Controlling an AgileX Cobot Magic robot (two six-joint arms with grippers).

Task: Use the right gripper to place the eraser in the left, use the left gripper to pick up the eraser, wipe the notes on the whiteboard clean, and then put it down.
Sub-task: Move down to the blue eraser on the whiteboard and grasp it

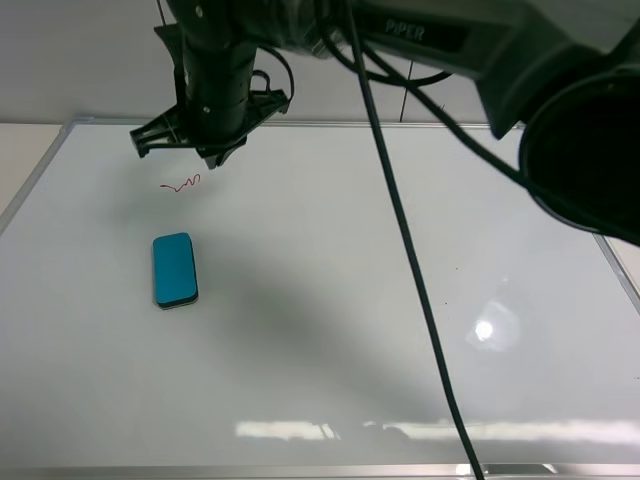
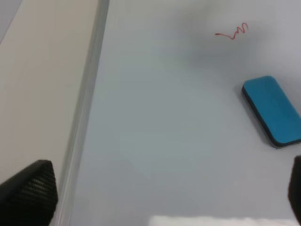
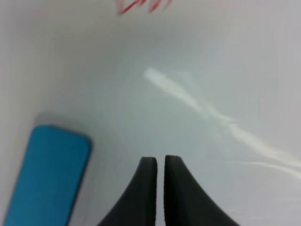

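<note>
The teal eraser (image 1: 174,270) lies flat on the whiteboard (image 1: 350,320), left of the middle. The red notes (image 1: 182,185) are a small squiggle just beyond it. My right gripper (image 1: 215,156) on the grey PIPER arm hangs above the board beside the notes, beyond the eraser, jaws nearly closed and empty. In the right wrist view the gripper (image 3: 160,162) shows a thin slit, with the eraser (image 3: 47,174) and notes (image 3: 141,5) nearby. My left gripper (image 2: 162,193) is open and empty near the board's left edge, apart from the eraser (image 2: 273,109) and notes (image 2: 233,33).
The board's silver frame (image 2: 89,94) runs along its left edge, with beige table (image 2: 42,84) beyond. A black cable (image 1: 410,260) hangs from the right arm across the middle of the exterior view. A light glare (image 1: 485,328) sits on the right of the board.
</note>
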